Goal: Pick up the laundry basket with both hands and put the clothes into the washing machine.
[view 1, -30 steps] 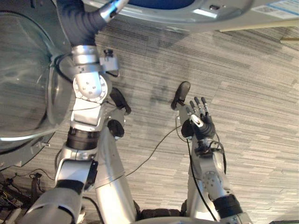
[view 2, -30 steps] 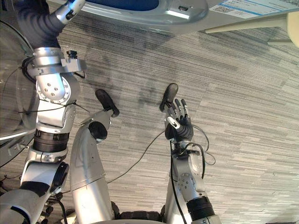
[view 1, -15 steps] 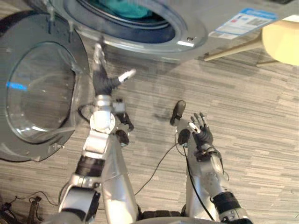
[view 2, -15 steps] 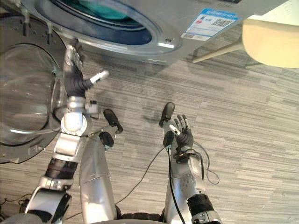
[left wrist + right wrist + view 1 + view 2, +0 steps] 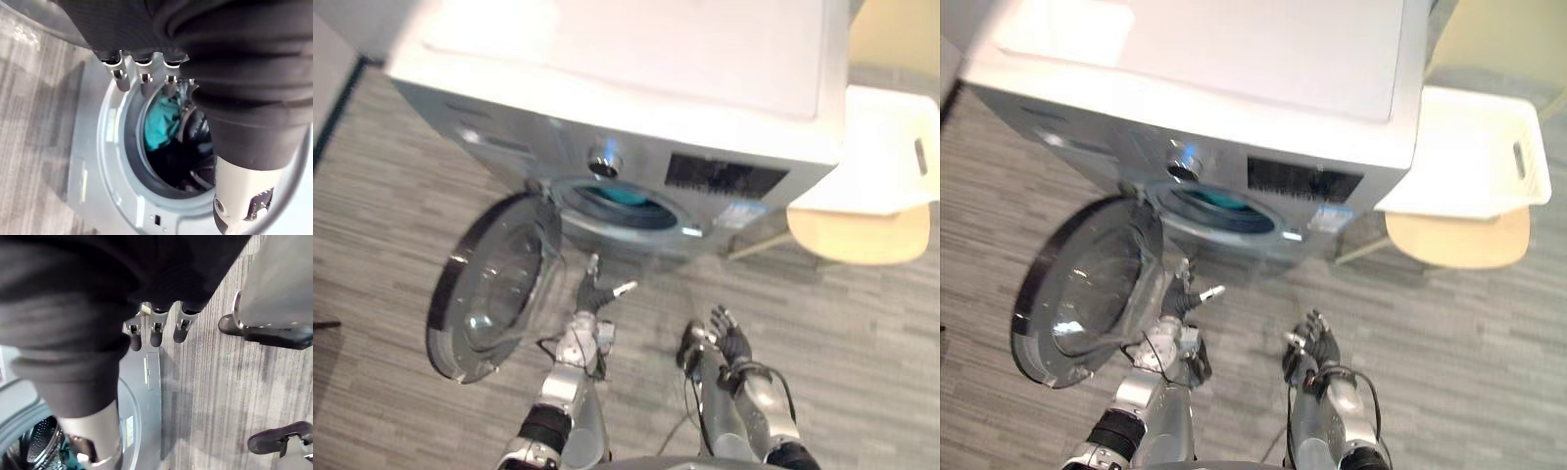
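Left eye view looks down on a silver washing machine with a round knob on its front and its round glass door swung wide open to the robot's left, above the grey striped floor. Inside the drum opening lies a teal garment; the left wrist view shows it resting against the drum's inner side among darker shapes too dim to identify. The 2 hands hang low in front of the machine, apart from each other and touching nothing. The left hand is just beside the door's inner edge and below the drum opening, released, its fingers straight in a row and its thumb held out to the side. The right hand is further to the right, over bare floor, also released and empty, its fingers loosely spread. The white laundry basket stands on a pale wooden seat just beside the machine's right side, well apart from both hands, with a handle slot in its right wall.
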Available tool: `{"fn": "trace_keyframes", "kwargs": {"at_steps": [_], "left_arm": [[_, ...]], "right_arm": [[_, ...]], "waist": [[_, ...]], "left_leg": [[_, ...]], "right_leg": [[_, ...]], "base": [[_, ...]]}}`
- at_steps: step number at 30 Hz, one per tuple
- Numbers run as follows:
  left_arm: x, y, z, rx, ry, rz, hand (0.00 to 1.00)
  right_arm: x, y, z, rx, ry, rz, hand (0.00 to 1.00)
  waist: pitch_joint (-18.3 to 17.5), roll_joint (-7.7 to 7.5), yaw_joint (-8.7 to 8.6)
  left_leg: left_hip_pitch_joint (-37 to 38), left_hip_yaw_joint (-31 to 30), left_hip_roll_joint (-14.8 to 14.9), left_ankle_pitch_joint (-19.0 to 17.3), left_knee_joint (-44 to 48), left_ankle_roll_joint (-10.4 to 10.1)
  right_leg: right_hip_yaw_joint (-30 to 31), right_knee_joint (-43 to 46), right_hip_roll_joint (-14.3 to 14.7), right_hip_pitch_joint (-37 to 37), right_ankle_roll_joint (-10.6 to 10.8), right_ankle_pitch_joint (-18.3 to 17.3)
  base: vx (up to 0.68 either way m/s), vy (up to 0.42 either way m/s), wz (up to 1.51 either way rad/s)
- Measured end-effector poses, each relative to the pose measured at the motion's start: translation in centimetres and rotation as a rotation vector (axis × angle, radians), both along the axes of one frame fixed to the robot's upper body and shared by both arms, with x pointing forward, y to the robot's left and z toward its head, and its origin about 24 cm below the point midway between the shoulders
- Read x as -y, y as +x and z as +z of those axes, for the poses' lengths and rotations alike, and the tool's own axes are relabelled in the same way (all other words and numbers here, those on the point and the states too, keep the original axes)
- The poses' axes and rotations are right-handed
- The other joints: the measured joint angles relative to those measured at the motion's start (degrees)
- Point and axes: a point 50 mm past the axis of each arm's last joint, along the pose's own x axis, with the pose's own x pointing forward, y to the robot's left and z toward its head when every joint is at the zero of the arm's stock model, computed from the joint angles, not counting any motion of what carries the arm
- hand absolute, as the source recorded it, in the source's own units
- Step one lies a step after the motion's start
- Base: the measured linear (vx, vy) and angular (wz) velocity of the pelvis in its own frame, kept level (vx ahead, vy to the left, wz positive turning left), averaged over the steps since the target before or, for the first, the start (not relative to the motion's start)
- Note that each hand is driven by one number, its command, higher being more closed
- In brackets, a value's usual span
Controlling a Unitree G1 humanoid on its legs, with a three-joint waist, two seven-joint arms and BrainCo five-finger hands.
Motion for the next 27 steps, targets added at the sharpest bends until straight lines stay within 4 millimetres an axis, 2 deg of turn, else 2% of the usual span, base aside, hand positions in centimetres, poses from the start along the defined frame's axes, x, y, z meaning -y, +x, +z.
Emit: {"fn": "trace_keyframes", "kwargs": {"at_steps": [1,3,4,6,9,11,12,13,15,16,17,18,20,22,25,26,27], "left_arm": [[-0.3,-0.7,-1.6,-0.074,0.02,0.016,0.0],[-0.5,-1.5,-3.2,-0.153,0.041,0.029,0.0],[-0.7,-1.9,-3.8,-0.184,0.05,0.033,0.0],[-1.0,-2.3,-4.6,-0.222,0.065,0.04,0.0],[-2.1,-4.0,-6.2,-0.303,0.095,0.062,0.0],[-3.0,-5.6,-7.1,-0.346,0.139,0.066,0.0],[-3.3,-6.3,-7.5,-0.367,0.154,0.078,0.0],[-3.4,-6.7,-7.7,-0.378,0.156,0.091,0.0],[-3.5,-7.6,-8.4,-0.415,0.173,0.098,0.0],[-3.6,-8.2,-8.8,-0.438,0.171,0.115,0.0],[-3.9,-8.7,-9.2,-0.464,0.179,0.122,0.0],[-4.2,-8.8,-9.3,-0.475,0.193,0.123,0.0],[-5.5,-9.9,-10.0,-0.519,0.238,0.124,0.0],[-5.9,-11.2,-10.7,-0.571,0.271,0.104,0.0],[-6.0,-11.9,-11.0,-0.599,0.292,0.086,0.0],[-6.2,-12.0,-11.1,-0.605,0.304,0.079,0.0],[-6.4,-12.3,-11.2,-0.619,0.313,0.081,0.0]], "right_arm": [[0.2,-0.8,-1.1,-0.063,-0.02,-0.003,0.0],[0.8,-2.1,-2.4,-0.154,-0.05,-0.014,0.0],[1.3,-2.7,-2.9,-0.191,-0.061,-0.028,0.0],[2.1,-3.0,-3.3,-0.22,-0.084,-0.034,0.0],[3.1,-3.6,-3.8,-0.264,-0.116,-0.042,0.0],[3.5,-4.3,-4.1,-0.291,-0.119,-0.058,0.0],[3.7,-4.5,-4.2,-0.305,-0.123,-0.063,0.0],[3.9,-4.6,-4.3,-0.309,-0.124,-0.072,0.0],[4.6,-5.7,-4.7,-0.35,-0.128,-0.097,0.0],[4.7,-6.4,-4.9,-0.369,-0.128,-0.102,0.0],[4.9,-6.6,-5.0,-0.378,-0.127,-0.114,0.0],[4.5,-6.9,-5.3,-0.395,-0.109,-0.124,0.0],[3.6,-7.7,-5.8,-0.432,-0.073,-0.137,0.0],[3.5,-8.3,-6.0,-0.45,-0.066,-0.149,0.0],[3.6,-8.4,-6.0,-0.452,-0.066,-0.154,0.0],[3.8,-8.4,-6.0,-0.454,-0.071,-0.149,0.0],[4.2,-8.2,-5.9,-0.451,-0.082,-0.146,0.0]], "waist": [[-1.64,0.49,-0.22],[-3.11,1.21,-0.61],[-3.52,1.57,-0.66],[-3.84,1.8,-0.62],[-5.95,1.3,-0.36],[-8.44,0.89,-0.32],[-8.33,0.54,-0.23],[-8.36,0.57,-0.3],[-9.56,1.85,-0.66],[-10.59,2.74,-1.17],[-11.54,3.22,-2.04],[-11.75,2.67,-2.48],[-11.85,-0.12,-3.02],[-11.74,-0.76,-3.24],[-11.49,-0.18,-3.38],[-11.16,0.25,-3.35],[-10.73,0.88,-3.18]], "left_leg": [[2.08,-0.42,-1.09,1.28,-3.07,-0.29],[5.07,-1.91,-2.58,4.46,-9.19,-0.55],[7.36,-3.07,-3.48,7.27,-13.94,-0.85],[9.84,-4.37,-3.96,9.78,-18.34,-1.33],[10.81,-6.65,-4.66,12.2,-19.18,-2.13],[13.56,-9.71,-5.94,14.98,-22.3,-3.35],[13.92,-11.48,-5.93,10.88,-17.17,-3.04],[13.83,-12.61,-6.15,8.65,-14.04,-3.24],[14.05,-16.07,-6.49,2.98,-8.35,-4.73],[14.75,-16.44,-6.8,0.54,-9.21,-3.75],[15.01,-16.43,-6.83,-0.93,-10.82,-1.73],[15.03,-16.15,-7.49,-0.85,-11.11,-1.83],[15.3,-14.23,-9.65,-1.25,-10.54,-0.75],[14.91,-12.66,-10.93,-2.68,-8.1,1.29],[12.88,-11.21,-11.73,-5.02,-3.63,2.92],[11.53,-9.97,-12.0,-6.36,-0.78,3.77],[11.45,-8.83,-11.53,-6.92,-0.19,4.83]], "right_leg": [[-0.89,-1.46,-0.27,1.98,0.32,-0.26],[-3.11,-4.6,-0.3,5.14,0.4,0.17],[-4.78,-6.56,-0.18,7.2,0.37,0.59],[-6.55,-7.83,-0.08,9.32,0.33,0.6],[-7.52,-8.59,-0.24,11.04,0.16,0.49],[-7.96,-11.58,-1.22,13.4,0.12,1.67],[-7.4,-11.95,-1.66,14.78,0.16,2.13],[-7.12,-11.97,-1.91,15.36,0.37,2.26],[-6.16,-12.65,-1.82,16.88,1.65,3.13],[-5.42,-13.81,-1.26,17.02,2.54,3.92],[-5.04,-14.94,-1.13,16.93,3.04,4.56],[-4.43,-15.48,-1.44,16.86,3.45,5.2],[-1.73,-18.7,-2.56,17.03,4.45,8.06],[0.95,-20.38,-3.17,17.52,5.3,8.91],[4.46,-20.67,-3.39,16.57,5.42,8.95],[4.86,-20.69,-3.49,16.02,4.55,8.86],[4.48,-20.31,-3.43,15.84,1.96,6.67]], "base": [[0.16,-0.044,0.34],[0.13,-0.064,0.54],[0.12,-0.056,0.59],[0.13,-0.067,0.42],[0.07,-0.047,0.21],[0.06,0.021,0.0],[0.05,0.067,-0.19],[0.01,0.101,-0.26],[-0.05,0.182,-0.28],[-0.06,0.231,-0.25],[-0.04,0.211,-0.11],[-0.08,0.216,-0.16],[-0.12,0.233,-0.36],[-0.1,0.194,-0.32],[-0.1,0.211,-0.24],[-0.09,0.232,-0.42],[-0.1,0.2,-0.45]]}}
